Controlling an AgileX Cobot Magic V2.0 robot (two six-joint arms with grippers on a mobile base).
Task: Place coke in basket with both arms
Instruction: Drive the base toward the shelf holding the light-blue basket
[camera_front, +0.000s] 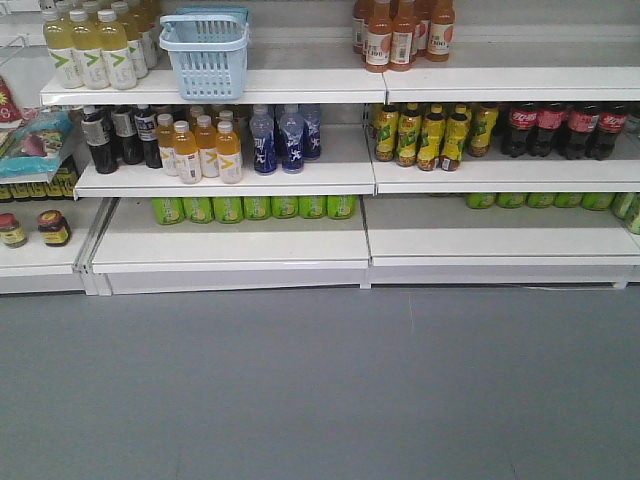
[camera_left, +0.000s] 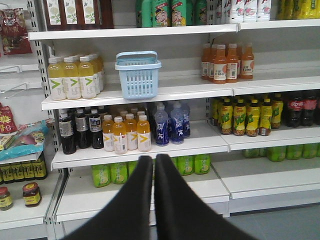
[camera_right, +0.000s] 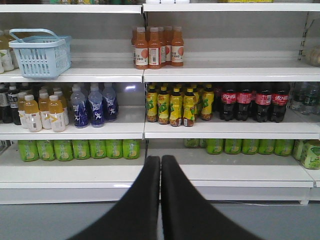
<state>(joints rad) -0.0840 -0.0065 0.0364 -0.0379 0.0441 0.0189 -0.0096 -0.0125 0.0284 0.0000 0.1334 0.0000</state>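
The light blue basket (camera_front: 205, 50) stands on the top shelf seen from the front, between yellow-drink bottles and orange-drink bottles. It also shows in the left wrist view, basket (camera_left: 138, 75), and at the upper left of the right wrist view, basket (camera_right: 40, 52). The coke is in view in every frame. My left gripper (camera_left: 154, 160) is shut with nothing between its fingers, well short of the shelves. My right gripper (camera_right: 160, 160) is likewise shut and empty, held over the floor in front of the bottom shelf. Neither arm appears in the front view.
White shelving (camera_front: 230, 175) fills the scene. Dark cola bottles with red labels (camera_right: 250, 102) stand on the middle shelf at right, beside yellow-green bottles (camera_right: 175, 105). Blue bottles (camera_front: 285, 138), orange-capped bottles (camera_front: 200, 150) and green cans (camera_front: 255, 207) sit lower left. Grey floor (camera_front: 320, 390) lies in front.
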